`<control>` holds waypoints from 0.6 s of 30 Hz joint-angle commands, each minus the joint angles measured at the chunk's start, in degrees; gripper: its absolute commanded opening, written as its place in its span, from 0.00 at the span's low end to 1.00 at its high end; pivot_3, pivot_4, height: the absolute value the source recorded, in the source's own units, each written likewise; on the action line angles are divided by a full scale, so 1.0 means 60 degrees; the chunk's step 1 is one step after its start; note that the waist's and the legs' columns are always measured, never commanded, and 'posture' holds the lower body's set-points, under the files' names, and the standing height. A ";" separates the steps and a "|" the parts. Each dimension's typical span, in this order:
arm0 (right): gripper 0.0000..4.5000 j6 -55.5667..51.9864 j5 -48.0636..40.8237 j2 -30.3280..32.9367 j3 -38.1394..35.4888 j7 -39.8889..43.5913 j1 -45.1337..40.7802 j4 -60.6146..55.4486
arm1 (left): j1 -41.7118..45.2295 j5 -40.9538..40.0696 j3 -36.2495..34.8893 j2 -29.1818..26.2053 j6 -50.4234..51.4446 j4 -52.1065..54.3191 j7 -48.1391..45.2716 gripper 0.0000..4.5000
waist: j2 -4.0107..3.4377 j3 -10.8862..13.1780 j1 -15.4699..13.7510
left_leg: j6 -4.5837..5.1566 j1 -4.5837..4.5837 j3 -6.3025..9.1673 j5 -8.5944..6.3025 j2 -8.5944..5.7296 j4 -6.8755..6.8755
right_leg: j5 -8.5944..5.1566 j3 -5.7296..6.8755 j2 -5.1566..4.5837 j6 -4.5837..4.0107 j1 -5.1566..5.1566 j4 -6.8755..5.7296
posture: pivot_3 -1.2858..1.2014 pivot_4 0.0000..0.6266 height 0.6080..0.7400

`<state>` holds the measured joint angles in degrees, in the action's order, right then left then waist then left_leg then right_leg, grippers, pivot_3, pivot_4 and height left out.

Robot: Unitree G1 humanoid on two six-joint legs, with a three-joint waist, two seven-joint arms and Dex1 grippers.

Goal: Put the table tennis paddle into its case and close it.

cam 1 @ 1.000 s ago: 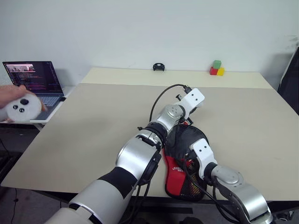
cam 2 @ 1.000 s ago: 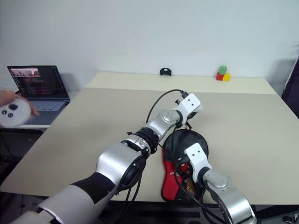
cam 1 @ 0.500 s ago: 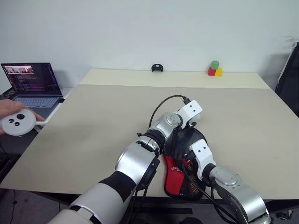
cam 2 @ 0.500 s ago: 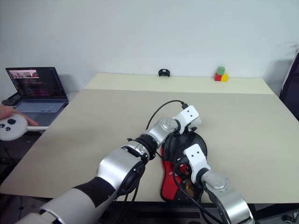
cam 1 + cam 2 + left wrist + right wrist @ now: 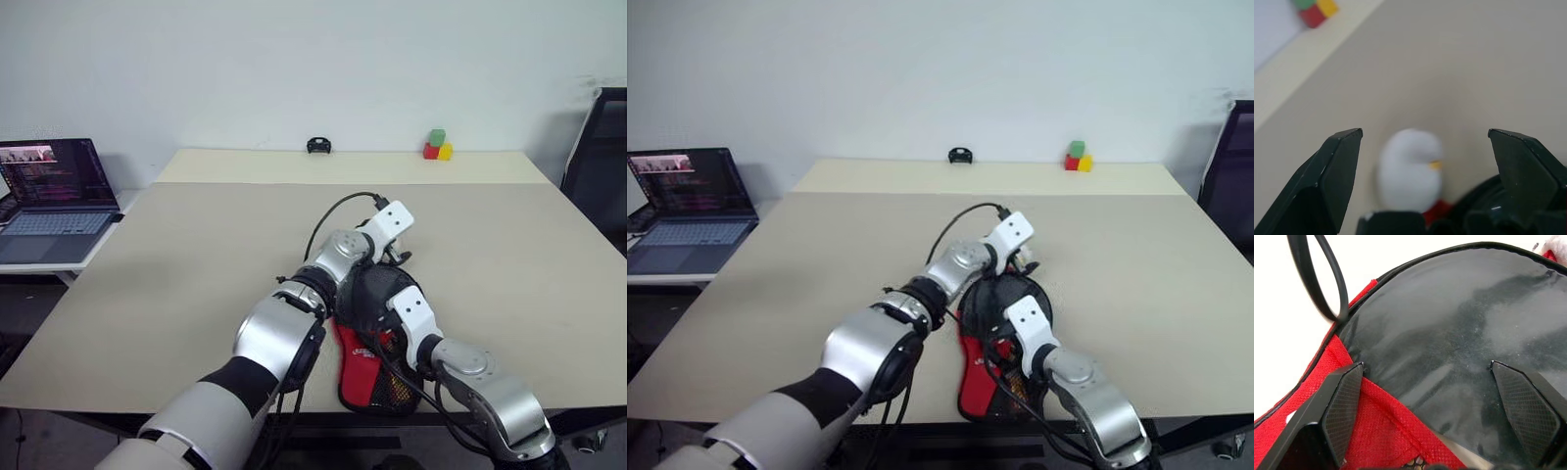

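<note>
The case [image 5: 367, 299] lies near the table's front edge, its round black part toward the table's middle and its red mesh part [image 5: 358, 367] toward me. The table tennis paddle is hidden. My left gripper [image 5: 1425, 132] is open just past the case's far rim. A white fluffy ball [image 5: 1410, 169] lies on the table ahead of its fingers, clear of both. My right gripper [image 5: 1427, 364] hovers open over the case's smooth black surface [image 5: 1449, 333], where it meets the red fabric. Nothing is held.
The beige table [image 5: 196, 255] stretches wide to the left and the far side. Coloured blocks [image 5: 436, 147] and a small black object [image 5: 318, 146] sit at the back edge. An open laptop [image 5: 49, 191] stands left of the table, a black chair [image 5: 598, 147] at right.
My left gripper has opened and drawn a little to the left at the case's far rim. The hand with a white controller at left is gone. The camera has shifted.
</note>
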<state>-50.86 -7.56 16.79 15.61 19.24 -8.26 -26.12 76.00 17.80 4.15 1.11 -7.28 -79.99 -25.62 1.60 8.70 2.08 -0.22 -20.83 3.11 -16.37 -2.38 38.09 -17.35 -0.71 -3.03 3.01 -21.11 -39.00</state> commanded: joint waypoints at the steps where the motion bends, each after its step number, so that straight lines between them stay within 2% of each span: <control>1: 1.00 -0.0463 -0.0046 0.0312 0.0187 0.0287 0.0340 0.1025 | 0.0135 -0.0168 -0.0114 -0.0761 -0.0744 0.0516 -0.0105 1.00 | 0.0001 -0.0001 -0.0012 | -0.0003 0.0000 0.0001 0.0002 0.0004 -0.0006 | 0.0000 0.0002 0.0001 0.0000 -0.0004 0.0000 | 0.52 0.24 1.00; 5: 1.00 -0.0518 -0.0225 0.0695 -0.0096 0.0677 0.0330 0.0739 | -0.0589 -0.0655 -0.0418 -0.2078 -0.1384 0.0873 -0.1190 1.00 | 0.0003 -0.0004 -0.0030 | -0.0005 -0.0005 0.0002 0.0001 0.0001 -0.0010 | 0.0024 0.0004 -0.0003 -0.0041 -0.0008 0.0007 | 0.52 0.24 1.00; 8: 1.00 -0.0484 -0.0376 0.0958 -0.0357 0.0926 0.0285 0.0672 | -0.1029 -0.1249 -0.0713 -0.2594 -0.1585 0.1238 -0.2303 1.00 | 0.0006 -0.0002 -0.0058 | -0.0006 -0.0011 -0.0003 0.0001 0.0000 -0.0013 | 0.0024 0.0002 -0.0006 -0.0043 -0.0016 0.0014 | 0.52 0.24 1.00; 10: 1.00 -0.0381 -0.0580 0.1104 -0.0548 0.1135 0.0272 0.0587 | -0.1604 -0.2157 -0.1142 -0.2961 -0.1338 0.1940 -0.4029 1.00 | 0.0014 0.0002 -0.0121 | -0.0006 -0.0021 -0.0001 0.0001 0.0001 -0.0015 | 0.0023 0.0006 -0.0008 -0.0044 -0.0025 0.0017 | 0.52 0.24 1.00; 12: 1.00 -0.0253 -0.0734 0.1217 -0.0720 0.1332 0.0264 0.0622 | -0.1961 -0.2640 -0.1274 -0.3080 -0.1105 0.2477 -0.4941 1.00 | 0.0017 0.0004 -0.0171 | -0.0006 -0.0042 0.0009 0.0001 0.0000 -0.0010 | 0.0024 0.0014 -0.0016 -0.0045 -0.0032 0.0028 | 0.52 0.24 1.00; 14: 1.00 -0.0076 -0.0887 0.1459 -0.0905 0.1672 0.0094 0.0629 | -0.3049 -0.3328 -0.1143 -0.3298 -0.0084 0.4389 -0.6219 1.00 | 0.0020 0.0005 -0.0209 | -0.0005 -0.0061 0.0017 0.0001 -0.0005 -0.0002 | 0.0025 0.0012 -0.0019 -0.0047 -0.0033 0.0036 | 0.52 0.24 1.00; 16: 1.00 0.0015 -0.1276 0.1676 -0.1112 0.2134 -0.0192 0.0216 | -0.4875 -0.4278 -0.0877 -0.3782 0.1614 0.7697 -0.7348 1.00 | 0.0012 0.0005 -0.0156 | -0.0003 -0.0069 0.0014 -0.0001 -0.0006 -0.0002 | 0.0026 -0.0008 -0.0021 -0.0049 -0.0032 0.0039 | 0.52 0.24 1.00; 18: 1.00 0.0106 -0.1691 0.1873 -0.1381 0.2537 -0.0356 -0.0125 | -0.5950 -0.4797 -0.0665 -0.4013 0.2811 0.9884 -0.7482 1.00 | 0.0001 0.0015 -0.0061 | -0.0003 -0.0078 0.0014 -0.0001 0.0004 -0.0010 | 0.0021 -0.0030 -0.0024 -0.0057 -0.0045 0.0043 | 0.52 0.24 1.00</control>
<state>-49.75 -15.67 27.23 8.83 32.51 -10.13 -25.65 41.06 -7.28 -0.78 -22.12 4.16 -31.01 -68.79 1.61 8.79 1.71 -0.24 -21.39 3.23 -16.38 -2.32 38.03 -17.24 -0.87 -3.15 2.63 -21.49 -38.75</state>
